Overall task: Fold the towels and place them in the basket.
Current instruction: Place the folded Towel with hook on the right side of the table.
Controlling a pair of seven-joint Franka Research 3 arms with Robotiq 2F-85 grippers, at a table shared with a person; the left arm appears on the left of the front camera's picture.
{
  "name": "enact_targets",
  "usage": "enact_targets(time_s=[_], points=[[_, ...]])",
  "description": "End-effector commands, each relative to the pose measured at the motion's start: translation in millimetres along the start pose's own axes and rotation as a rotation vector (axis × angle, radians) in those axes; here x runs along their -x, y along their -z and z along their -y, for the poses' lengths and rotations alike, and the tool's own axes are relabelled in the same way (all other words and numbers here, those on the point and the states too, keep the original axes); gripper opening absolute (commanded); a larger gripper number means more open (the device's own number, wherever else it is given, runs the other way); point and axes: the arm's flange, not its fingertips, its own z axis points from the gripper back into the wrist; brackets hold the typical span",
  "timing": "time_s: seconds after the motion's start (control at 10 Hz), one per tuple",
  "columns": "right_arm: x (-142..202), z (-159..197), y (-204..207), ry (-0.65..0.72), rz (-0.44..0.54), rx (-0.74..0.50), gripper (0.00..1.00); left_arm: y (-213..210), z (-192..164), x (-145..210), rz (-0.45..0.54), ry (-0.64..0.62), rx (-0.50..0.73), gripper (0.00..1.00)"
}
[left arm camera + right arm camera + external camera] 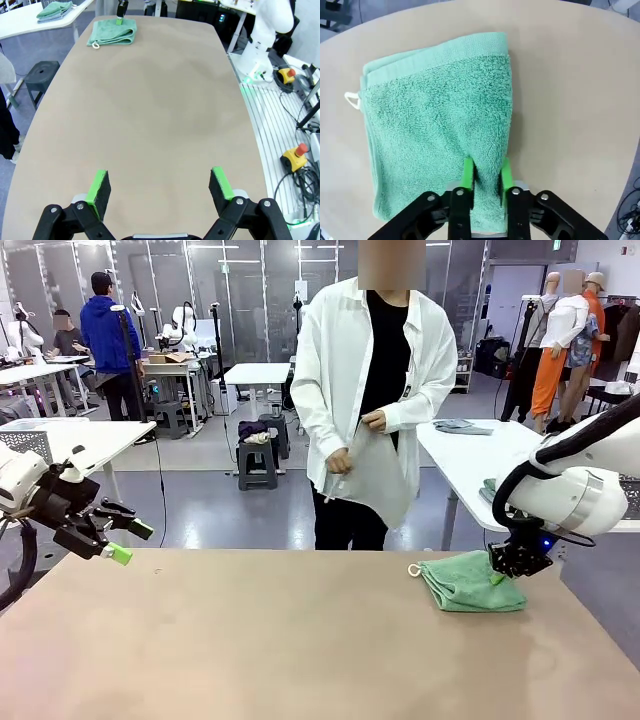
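right, your right gripper (486, 172) is down on the folded mint green terry towel (435, 110). its green pads (467, 172) stand a narrow way apart with a raised ridge of the cloth between them. you cannot tell whether they press it or merely flank it. the towel lies flat on the tan table (250, 640), spreading away ahead of the fingertips. its small white corner loop (352, 100) is at the far left of that gripper's own view. your left gripper (160, 185) hangs spread wide with nothing between the pads, bare tabletop beneath it and the towel well apart from it. beyond the table a person holds a cream-white cloth (375, 475) in both hands.
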Motion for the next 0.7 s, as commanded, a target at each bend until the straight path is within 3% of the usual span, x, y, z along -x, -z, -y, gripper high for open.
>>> enact_targets(time_s=[0.0, 0.3, 0.4, 0.5, 0.6], points=[[6, 5, -8, -0.020, 0.033, 0.008, 0.47, 0, 2, 0, -0.017, 0.007, -0.013, 1.00], [13, 1, -49, -0.046, 0.056, 0.015, 0.80, 0, 2, 0, -0.017, 0.007, -0.013, 1.00], [21, -9, -76, -0.055, 0.071, 0.018, 0.87, 0, 2, 0, -0.017, 0.007, -0.013, 1.00], [33, -25, -108, -0.069, 0.087, 0.006, 1.00, 0, 2, 0, -0.017, 0.007, -0.013, 1.00], [56, -51, -148, -0.048, 0.093, -0.003, 1.00, 0, 2, 0, -0.017, 0.007, -0.013, 1.00]])
